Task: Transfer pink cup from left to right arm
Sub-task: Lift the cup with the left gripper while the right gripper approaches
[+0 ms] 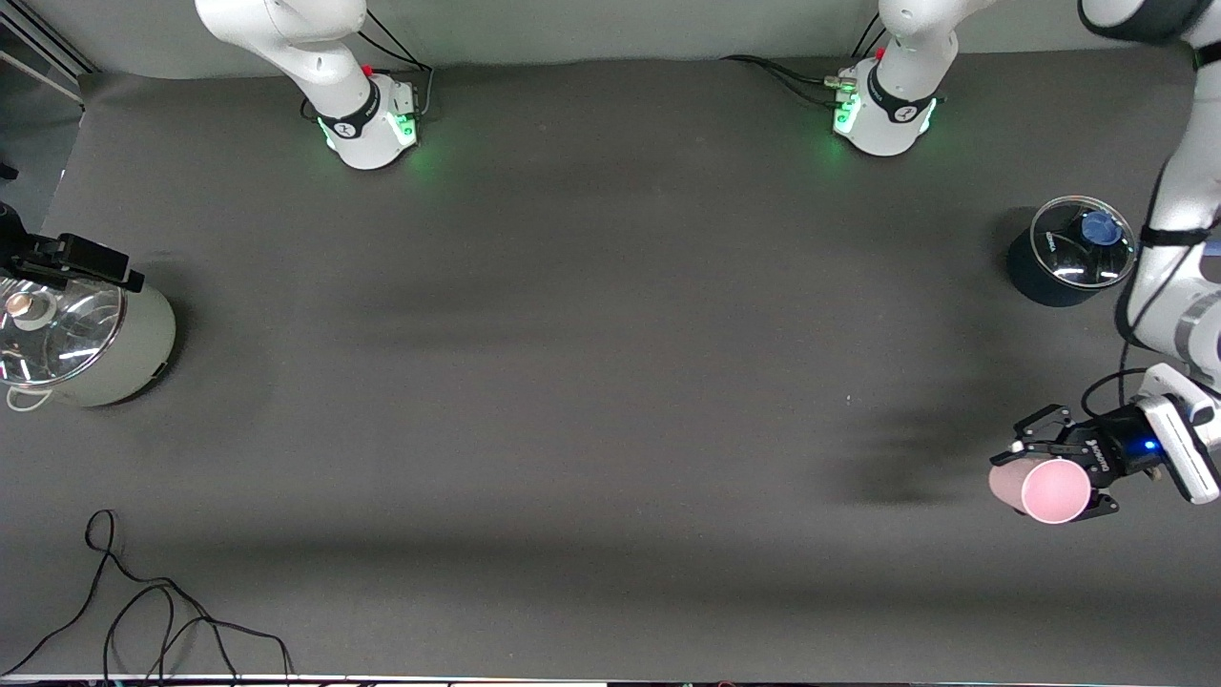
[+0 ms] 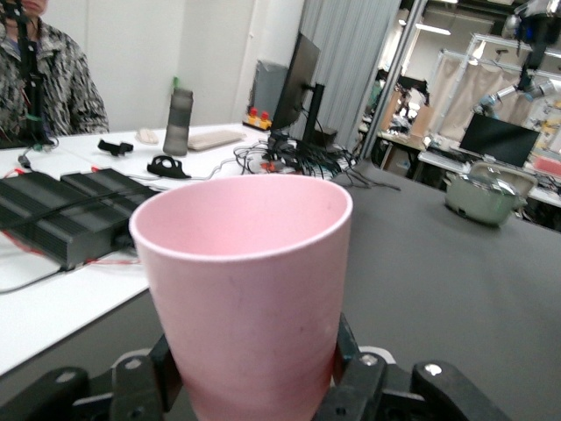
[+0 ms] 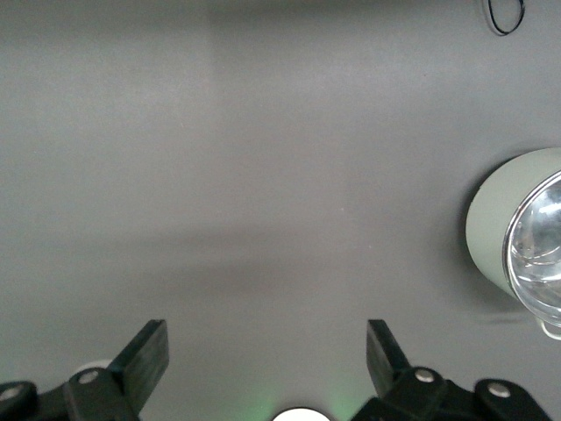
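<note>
Front view: left pincer point(image 1: 1057, 474) (arm bent low) grips pink cup point(image 1: 1045, 488).

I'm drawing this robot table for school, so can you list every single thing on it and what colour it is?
pink cup: one, pale pink, held up over the table at the left arm's end.
dark pot: one, dark blue with a glass lid and blue knob, at the left arm's end, farther from the front camera than the cup.
pale green pot: one, pale green with a glass lid, at the right arm's end.
black cable: one, black, looped on the table nearer to the front camera than the pale green pot.
table: one, dark grey.
left gripper: one, black, shut on the pink cup.
right gripper: one, black, open, over the table beside the pale green pot.
</note>
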### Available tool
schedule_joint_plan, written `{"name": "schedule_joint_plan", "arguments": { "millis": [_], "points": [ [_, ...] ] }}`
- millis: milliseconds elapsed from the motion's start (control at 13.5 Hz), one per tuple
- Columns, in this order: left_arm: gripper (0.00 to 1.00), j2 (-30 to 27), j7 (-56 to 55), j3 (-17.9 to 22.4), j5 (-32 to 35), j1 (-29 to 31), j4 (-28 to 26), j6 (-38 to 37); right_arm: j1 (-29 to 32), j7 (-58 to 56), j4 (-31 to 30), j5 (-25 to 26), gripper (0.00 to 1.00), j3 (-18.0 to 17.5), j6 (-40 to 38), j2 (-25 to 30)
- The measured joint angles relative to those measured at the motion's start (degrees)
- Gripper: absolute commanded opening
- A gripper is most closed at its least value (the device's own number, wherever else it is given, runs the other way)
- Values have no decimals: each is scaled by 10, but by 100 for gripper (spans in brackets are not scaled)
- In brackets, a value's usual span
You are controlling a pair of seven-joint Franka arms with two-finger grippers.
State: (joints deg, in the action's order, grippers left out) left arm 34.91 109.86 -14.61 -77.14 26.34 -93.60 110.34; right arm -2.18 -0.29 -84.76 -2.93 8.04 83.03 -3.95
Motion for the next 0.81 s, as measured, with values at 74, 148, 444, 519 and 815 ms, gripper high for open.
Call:
{"name": "schedule_joint_plan", "arguments": {
  "millis": [74, 148, 444, 519, 815],
  "points": [
    [27, -28, -2, -18, -18, -4, -32, 27, 0, 0, 0, 0, 100, 0, 0, -1],
    [27, -55, -2, -35, -37, -5, -63, 50, 0, 0, 0, 0, 100, 0, 0, -2],
    [27, -155, -2, -126, -113, -7, -173, 154, -1, 0, 0, -1, 100, 0, 0, -5],
    [27, -179, -2, -153, -136, -7, -197, 178, -2, 0, 0, -7, 100, 0, 0, -5],
    [27, -256, -2, -264, -246, -27, -258, 309, -7, 7, 2, -71, 100, -4, 0, -6]
  ]
}}
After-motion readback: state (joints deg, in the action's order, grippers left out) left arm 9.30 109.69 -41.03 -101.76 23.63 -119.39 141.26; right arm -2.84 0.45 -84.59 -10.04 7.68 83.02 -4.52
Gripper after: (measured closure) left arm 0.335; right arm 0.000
